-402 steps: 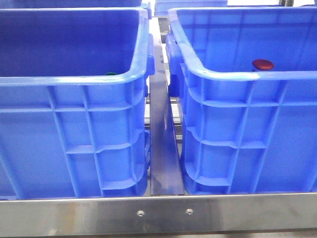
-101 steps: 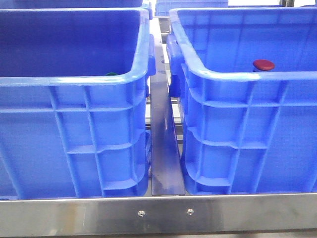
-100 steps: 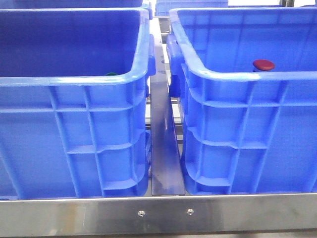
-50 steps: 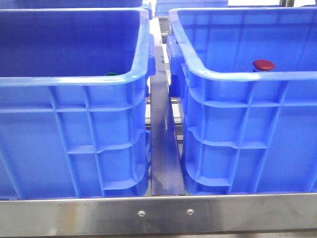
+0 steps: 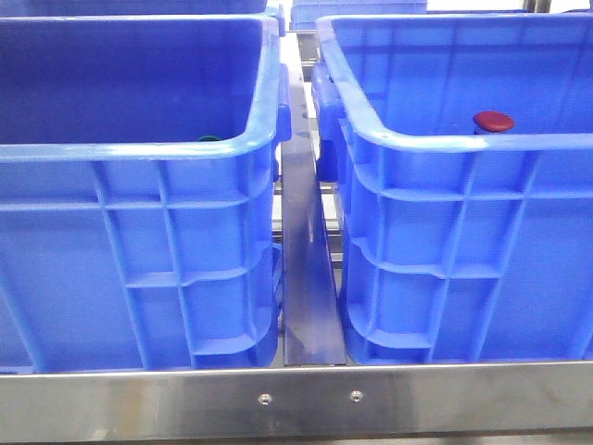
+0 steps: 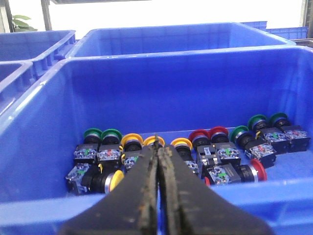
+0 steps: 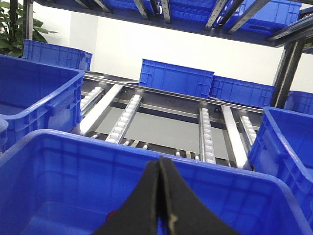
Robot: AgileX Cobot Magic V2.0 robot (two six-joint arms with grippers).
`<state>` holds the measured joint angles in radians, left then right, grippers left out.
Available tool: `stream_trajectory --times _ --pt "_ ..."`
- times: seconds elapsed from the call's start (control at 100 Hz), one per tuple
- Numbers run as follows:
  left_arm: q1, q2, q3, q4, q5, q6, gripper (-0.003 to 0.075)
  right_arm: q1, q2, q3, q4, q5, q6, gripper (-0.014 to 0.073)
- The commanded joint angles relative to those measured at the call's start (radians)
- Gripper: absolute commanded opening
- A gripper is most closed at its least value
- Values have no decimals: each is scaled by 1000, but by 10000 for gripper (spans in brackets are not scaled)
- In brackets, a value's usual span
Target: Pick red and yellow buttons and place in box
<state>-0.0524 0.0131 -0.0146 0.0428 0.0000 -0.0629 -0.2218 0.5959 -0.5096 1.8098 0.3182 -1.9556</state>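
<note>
Step in hand, by judgement: pre-pick; nothing gripped.

Left gripper: closed tip to tip, empty, poised at near wall of left crate, above button row. Inside crate floor, per left wrist view: yellow buttons, red buttons, green buttons, all on black contact blocks, packed close; one red-cap unit lies on its side.

Right gripper: closed, empty, over right crate, i.e. the box. One red button shows there in front view.

Next move requires: open left fingers, descend onto a yellow or red cap, avoid greens, clear rim on lift. Risk: neighbours touching, possible double grab.
</note>
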Motion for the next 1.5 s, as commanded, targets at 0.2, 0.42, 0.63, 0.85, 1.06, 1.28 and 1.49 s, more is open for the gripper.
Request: stream_trajectory --times 0.2,0.42,0.63,0.85,1.06,1.28,1.49 --pt "1 -49 56 -13 -120 1 -19 -2 -4 -28 125 31 -3 -88" --pt "1 -49 65 -14 -133 1 -19 -2 -4 -28 125 31 -3 -88" --pt "1 -49 65 -17 -133 1 -19 -2 -4 -28 125 31 -3 -88" --pt "1 -49 65 -17 -133 1 -19 -2 -4 -28 125 31 -3 -88" --pt "1 -49 65 -17 -133 1 -19 -2 -4 -28 125 31 -3 -88" --pt "1 -49 65 -17 -133 1 -19 -2 -4 -28 125 31 -3 -88" --pt "1 -49 65 -17 -133 1 -19 -2 -4 -28 125 31 -3 -88"
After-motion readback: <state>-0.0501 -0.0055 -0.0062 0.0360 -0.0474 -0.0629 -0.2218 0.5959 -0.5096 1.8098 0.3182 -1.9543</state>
